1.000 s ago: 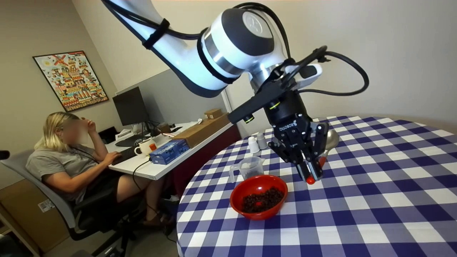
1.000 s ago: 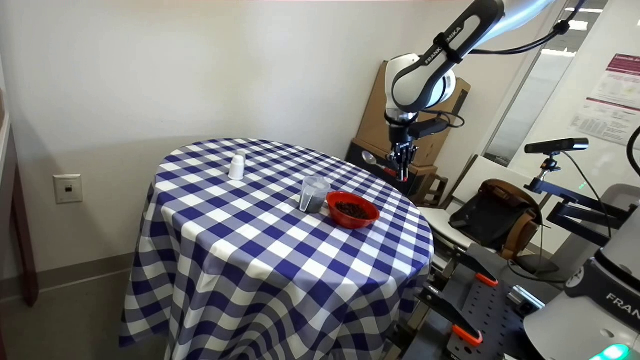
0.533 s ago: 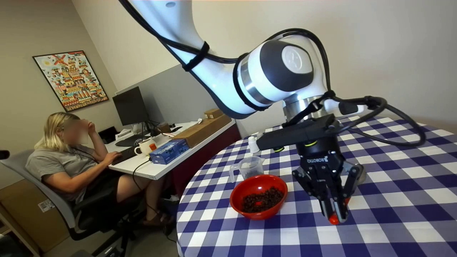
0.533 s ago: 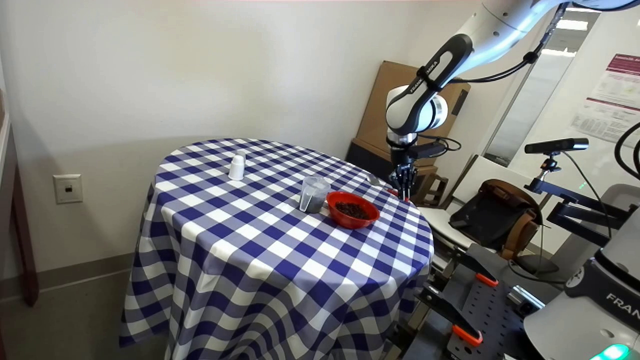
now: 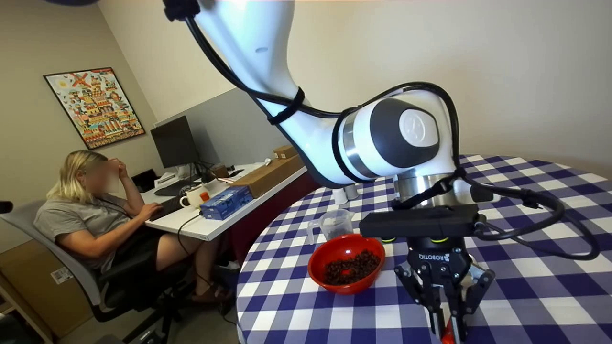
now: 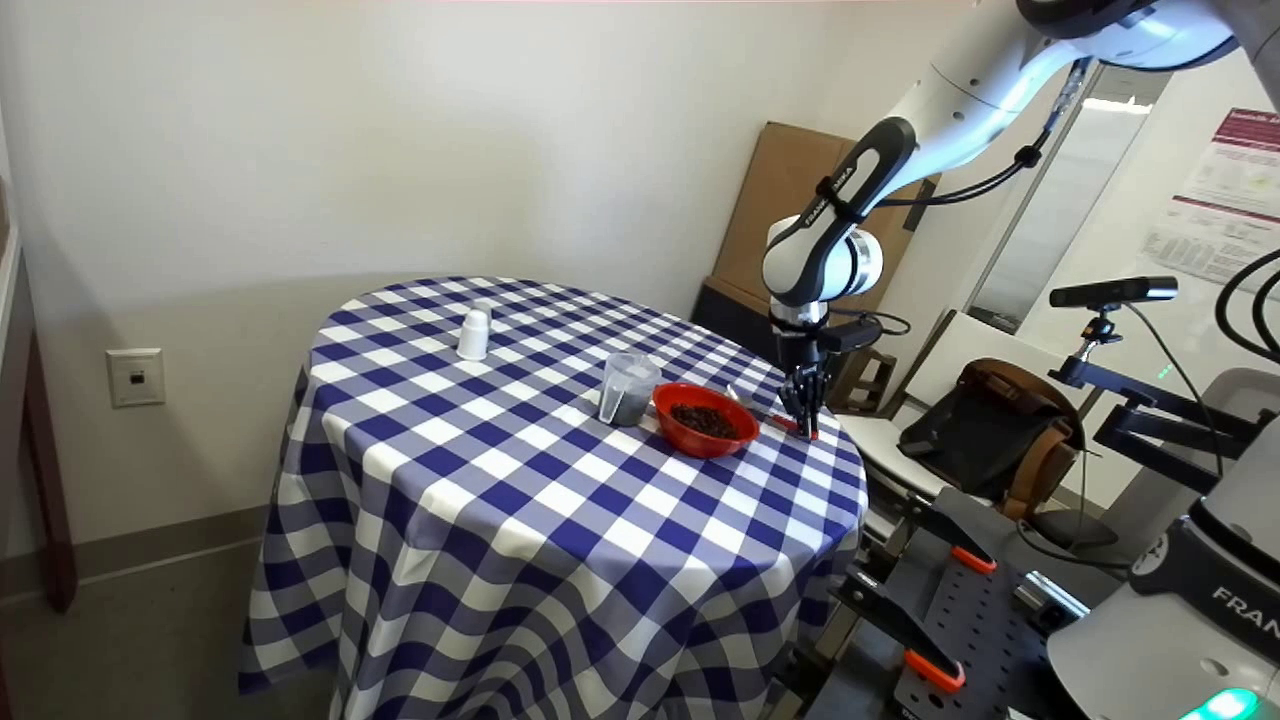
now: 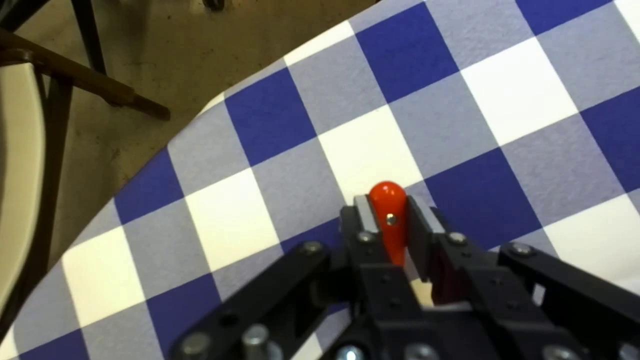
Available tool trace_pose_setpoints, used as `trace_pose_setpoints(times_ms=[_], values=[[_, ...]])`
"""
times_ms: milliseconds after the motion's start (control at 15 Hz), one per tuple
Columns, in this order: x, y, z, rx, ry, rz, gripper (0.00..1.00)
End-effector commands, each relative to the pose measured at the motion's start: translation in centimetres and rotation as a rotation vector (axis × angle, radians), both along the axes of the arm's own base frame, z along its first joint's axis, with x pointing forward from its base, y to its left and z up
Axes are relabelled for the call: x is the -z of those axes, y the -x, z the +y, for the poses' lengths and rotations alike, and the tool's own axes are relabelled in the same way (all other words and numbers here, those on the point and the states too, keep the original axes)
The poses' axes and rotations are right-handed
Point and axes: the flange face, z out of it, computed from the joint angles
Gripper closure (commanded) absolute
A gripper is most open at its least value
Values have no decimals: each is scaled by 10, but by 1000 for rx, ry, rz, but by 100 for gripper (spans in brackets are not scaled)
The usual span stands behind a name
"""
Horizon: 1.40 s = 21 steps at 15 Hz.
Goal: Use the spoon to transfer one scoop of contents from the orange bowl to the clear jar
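Gripper point(image 7: 392, 210) pinches spoon point(image 7: 392, 227) by its red end, prob. for more scooping reach. Spoon's low nr edge of table point(image 6: 540, 430), apart from bowl point(image 5: 345, 289); jar point(image 5: 337, 222) sits nxt to bowl, prob. for short carry.

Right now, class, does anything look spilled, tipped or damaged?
Nothing stands out: the round red-orange bowl and clear handled jar stand upright, dark brown lumps lie inside the bowl, and no spill shows on the blue checked cloth.
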Motion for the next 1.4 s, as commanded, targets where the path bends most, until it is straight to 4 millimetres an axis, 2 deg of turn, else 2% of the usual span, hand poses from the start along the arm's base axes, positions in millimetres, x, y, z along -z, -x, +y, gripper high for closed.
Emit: trace_pose_setpoints(times_ms=[0, 133, 333, 467, 533, 600, 733, 933, 1133, 1333], values=[[6, -10, 3, -34, -55, 22, 55], [2, -14, 6, -33, -54, 37, 49], [-12, -20, 13, -6, -77, 45, 27], [-35, -31, 21, 61, -117, 14, 12], [-50, -38, 26, 106, -116, -21, 4], [-67, -48, 30, 138, -103, -78, 1], [-110, -66, 45, 184, -75, -192, 0], [-177, -81, 78, 140, -40, -311, 0], [-234, -80, 122, 81, -9, -420, 0], [-277, -64, 170, 102, -2, -497, 0]])
